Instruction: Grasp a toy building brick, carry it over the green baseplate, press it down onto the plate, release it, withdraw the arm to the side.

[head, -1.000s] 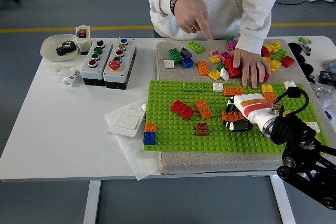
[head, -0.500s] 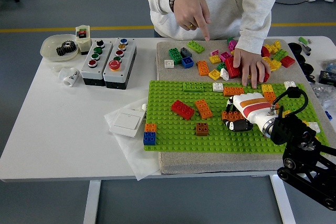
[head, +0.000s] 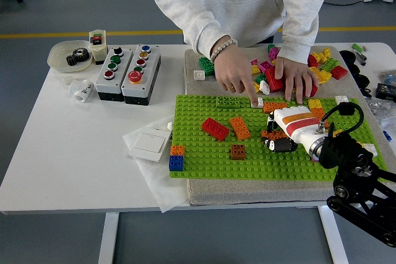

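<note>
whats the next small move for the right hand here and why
Probably press straight down. The right hand sits low on the green baseplate with its dark fingers curled on an orange brick, so the brick seems placed but not released. The person's hand points at a small white brick farther back, clear of it.

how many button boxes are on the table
2: both stand side by side on the table's left part, left of the green baseplate. The left box has green and red buttons, the right box a big red one. None seems hidden.
</note>
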You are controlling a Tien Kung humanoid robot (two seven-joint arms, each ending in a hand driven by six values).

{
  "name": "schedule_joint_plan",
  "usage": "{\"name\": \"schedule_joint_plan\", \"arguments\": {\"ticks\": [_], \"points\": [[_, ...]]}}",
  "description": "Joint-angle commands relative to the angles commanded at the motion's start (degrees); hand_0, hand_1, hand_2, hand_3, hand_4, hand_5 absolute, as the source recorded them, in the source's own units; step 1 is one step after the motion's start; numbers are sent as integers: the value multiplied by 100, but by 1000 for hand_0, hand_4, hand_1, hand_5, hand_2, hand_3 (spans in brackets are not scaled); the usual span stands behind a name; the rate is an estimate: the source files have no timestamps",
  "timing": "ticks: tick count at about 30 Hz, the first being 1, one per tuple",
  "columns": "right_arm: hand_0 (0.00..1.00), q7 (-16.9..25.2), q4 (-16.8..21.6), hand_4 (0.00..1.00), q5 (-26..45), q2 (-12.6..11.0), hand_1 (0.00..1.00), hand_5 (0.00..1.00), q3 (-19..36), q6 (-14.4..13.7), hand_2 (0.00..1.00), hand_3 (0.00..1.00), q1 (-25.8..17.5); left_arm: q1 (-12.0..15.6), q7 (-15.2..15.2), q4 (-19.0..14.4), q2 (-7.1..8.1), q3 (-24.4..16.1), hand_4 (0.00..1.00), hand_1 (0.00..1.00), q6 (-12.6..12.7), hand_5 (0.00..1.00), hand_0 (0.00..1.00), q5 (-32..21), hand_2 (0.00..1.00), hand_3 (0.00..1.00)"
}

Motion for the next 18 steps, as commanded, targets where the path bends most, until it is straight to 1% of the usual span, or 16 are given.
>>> {"name": "schedule_joint_plan", "arguments": {"ticks": [11,15,16,18], "points": [[326,-58,221,689,5,-69,440,423,133,-13,521,494,-90,11,4,-1,1,-22,622,772,-10,613,789,29,784,587],[326,-53,395,689,88,-131,440,423,129,-30,521,494,-193,27,12,-3,-2,-33,622,772,-19,613,789,50,784,587],[365,-49,425,693,129,-141,443,408,125,-38,520,497,-220,34,12,-4,-3,-33,622,772,-19,613,791,47,784,588],[365,-44,460,693,173,-150,443,408,113,-60,520,497,-260,44,13,-5,-4,-40,622,772,-20,613,791,53,784,588]]}}
